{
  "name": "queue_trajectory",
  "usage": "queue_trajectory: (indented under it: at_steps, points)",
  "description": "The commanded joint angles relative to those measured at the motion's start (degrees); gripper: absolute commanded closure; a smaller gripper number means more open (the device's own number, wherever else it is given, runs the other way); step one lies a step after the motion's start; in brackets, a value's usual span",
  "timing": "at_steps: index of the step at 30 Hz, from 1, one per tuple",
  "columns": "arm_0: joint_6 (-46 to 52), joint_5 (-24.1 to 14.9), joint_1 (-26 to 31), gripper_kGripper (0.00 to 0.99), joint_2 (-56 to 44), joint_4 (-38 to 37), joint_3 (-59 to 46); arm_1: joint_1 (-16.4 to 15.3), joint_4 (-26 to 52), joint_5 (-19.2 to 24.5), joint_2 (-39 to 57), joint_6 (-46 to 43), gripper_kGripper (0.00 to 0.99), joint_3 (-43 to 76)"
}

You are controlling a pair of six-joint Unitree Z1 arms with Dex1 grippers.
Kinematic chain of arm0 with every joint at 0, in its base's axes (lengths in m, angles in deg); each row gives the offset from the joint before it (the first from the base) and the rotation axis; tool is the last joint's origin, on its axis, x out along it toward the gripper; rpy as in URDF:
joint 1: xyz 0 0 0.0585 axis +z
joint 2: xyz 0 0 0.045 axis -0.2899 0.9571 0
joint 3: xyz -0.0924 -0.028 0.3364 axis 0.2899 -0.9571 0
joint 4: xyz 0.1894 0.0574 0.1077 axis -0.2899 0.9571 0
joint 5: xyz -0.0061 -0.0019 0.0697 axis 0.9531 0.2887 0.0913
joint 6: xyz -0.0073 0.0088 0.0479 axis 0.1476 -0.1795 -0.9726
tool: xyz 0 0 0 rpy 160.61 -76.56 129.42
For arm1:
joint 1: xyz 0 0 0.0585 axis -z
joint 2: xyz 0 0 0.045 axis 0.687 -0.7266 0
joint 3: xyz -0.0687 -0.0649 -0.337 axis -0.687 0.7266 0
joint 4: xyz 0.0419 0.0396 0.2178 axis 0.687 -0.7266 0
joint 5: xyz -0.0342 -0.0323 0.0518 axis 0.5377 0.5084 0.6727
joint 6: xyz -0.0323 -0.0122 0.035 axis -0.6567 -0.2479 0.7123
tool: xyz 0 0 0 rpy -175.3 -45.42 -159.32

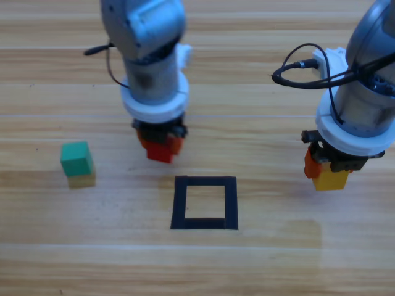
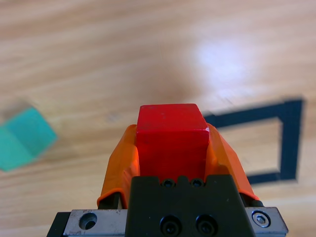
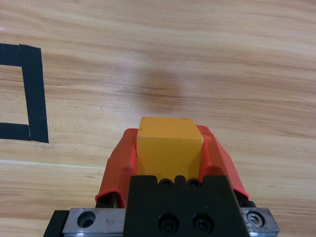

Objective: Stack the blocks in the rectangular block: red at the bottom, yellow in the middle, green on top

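I hold both of the first two cubes off the wood at once. My left gripper (image 1: 160, 148) has its jaws clamped on the red cube (image 1: 160, 152), one orange jaw pressed to each side of it, and it hangs just above and to the left of the black tape square (image 1: 204, 203), near its upper left corner. My right gripper (image 1: 327, 169) has its jaws closed the same way on the yellow cube (image 1: 329, 179), well off to the right of the square. The green cube (image 1: 76, 158) sits alone on the table (image 1: 259, 259) far to the left, untouched. I judge the step in hand to be placing red, since it goes at the bottom and nothing yet lies inside the outline. The next move asks my left arm to carry red a little toward the square's middle, lower it until it rests flat on the wood inside the tape, then part its jaws and lift clear. Yellow should wait aside until that arm is out of the way, or the two wrists may crowd each other over the small square.
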Motion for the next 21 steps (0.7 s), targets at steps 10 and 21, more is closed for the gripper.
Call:
queue_trajectory:
  at_steps: [10, 21]
  points:
    - [17.7, 0.1, -13.6, 0.947, -3.1, -0.7, -3.3, -1.8, -0.5, -2.4, 0.4, -1.8, 0.99, 1.9]
    - [30.6, -2.2, -14.6, 0.933, -2.2, -0.4, -2.0, -1.8, -0.5, -2.2, 0.3, -2.0, 0.99, 1.8]
